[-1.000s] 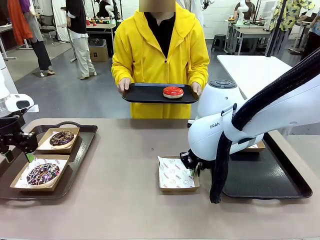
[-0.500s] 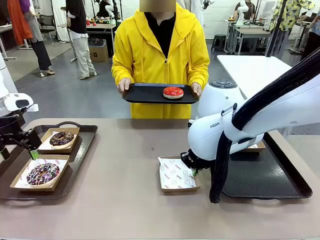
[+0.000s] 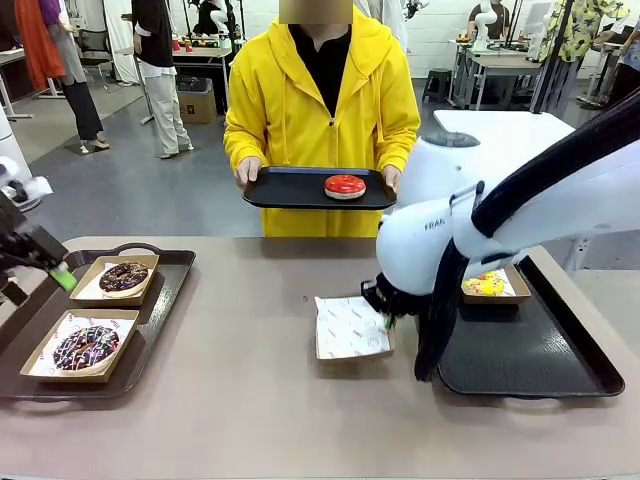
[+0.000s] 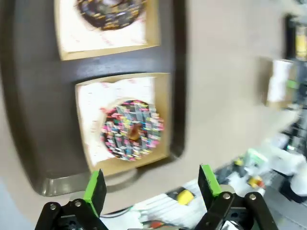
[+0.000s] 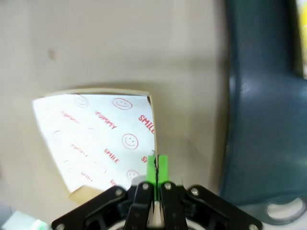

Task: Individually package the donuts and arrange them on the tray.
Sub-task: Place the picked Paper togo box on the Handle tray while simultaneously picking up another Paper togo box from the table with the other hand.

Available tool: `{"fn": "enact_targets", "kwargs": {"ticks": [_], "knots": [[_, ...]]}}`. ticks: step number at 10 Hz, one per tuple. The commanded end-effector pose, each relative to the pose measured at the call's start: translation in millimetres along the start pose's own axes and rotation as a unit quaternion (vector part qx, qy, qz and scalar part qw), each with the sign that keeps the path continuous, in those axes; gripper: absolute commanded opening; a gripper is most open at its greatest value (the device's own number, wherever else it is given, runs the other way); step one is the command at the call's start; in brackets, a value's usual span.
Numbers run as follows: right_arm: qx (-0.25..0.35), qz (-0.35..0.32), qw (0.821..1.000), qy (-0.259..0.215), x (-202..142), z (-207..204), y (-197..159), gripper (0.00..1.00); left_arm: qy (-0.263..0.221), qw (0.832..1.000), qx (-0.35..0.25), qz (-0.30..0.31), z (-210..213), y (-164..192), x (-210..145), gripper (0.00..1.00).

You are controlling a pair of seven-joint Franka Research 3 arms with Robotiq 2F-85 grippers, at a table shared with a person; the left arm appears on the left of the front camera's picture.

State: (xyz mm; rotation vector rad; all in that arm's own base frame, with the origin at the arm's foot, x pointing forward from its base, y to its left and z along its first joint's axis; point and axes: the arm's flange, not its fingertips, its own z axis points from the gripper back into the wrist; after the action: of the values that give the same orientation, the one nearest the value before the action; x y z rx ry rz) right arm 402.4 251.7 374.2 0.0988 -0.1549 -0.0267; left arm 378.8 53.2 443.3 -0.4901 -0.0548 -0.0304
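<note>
While the person (image 3: 320,100) across the table holds a small black tray (image 3: 290,188) with the red donut (image 3: 345,185) on it, three of the four donuts appear already boxed. Below the left gripper (image 4: 151,189), whose green pads stand spread with nothing between them, lie the sprinkled donut (image 4: 132,128) in its paper-lined box and, beyond it, the dark chocolate donut (image 4: 111,8) in a second box, both on the left tray (image 3: 160,310). The right gripper (image 5: 156,175) has its pads pressed together, pinching the right edge of an empty box (image 5: 93,139) lined with printed paper; the box looks lifted at that edge, close beside the right tray (image 3: 540,350). Behind that gripper, the yellow donut (image 3: 483,284) sits boxed on the right tray. By this reading, what is left is the red donut: it must go into the empty box, and that box onto a tray.
</note>
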Motion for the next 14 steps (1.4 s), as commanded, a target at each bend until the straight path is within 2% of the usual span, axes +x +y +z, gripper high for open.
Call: {"fn": "enact_targets", "kwargs": {"ticks": [1,4,7,11,14], "knots": [[0.003,-0.029,0.999,-0.017,29.4,42.8,7.9,0.0,-0.028,0.994,-0.107,0.023,41.8,27.9,-9.1,1.0],[-0.002,-0.039,0.999,-0.03,80.3,89.0,29.8,0.0,-0.067,0.97,-0.222,0.066,87.6,91.1,-21.3,1.0],[-0.019,-0.028,0.998,-0.046,123.4,104.9,62.9,0.0,-0.087,0.946,-0.301,0.082,99.5,159.0,-37.6,1.0],[-0.043,-0.047,0.998,-0.02,169.9,93.5,73.4,0.0,-0.098,0.94,-0.312,0.095,103.5,207.9,-58.1,1.0],[-0.04,-0.025,0.999,0.017,182.3,76.2,70.6,0.0,-0.091,0.942,-0.305,0.103,96.4,200.5,-60.9,1.0]]}}
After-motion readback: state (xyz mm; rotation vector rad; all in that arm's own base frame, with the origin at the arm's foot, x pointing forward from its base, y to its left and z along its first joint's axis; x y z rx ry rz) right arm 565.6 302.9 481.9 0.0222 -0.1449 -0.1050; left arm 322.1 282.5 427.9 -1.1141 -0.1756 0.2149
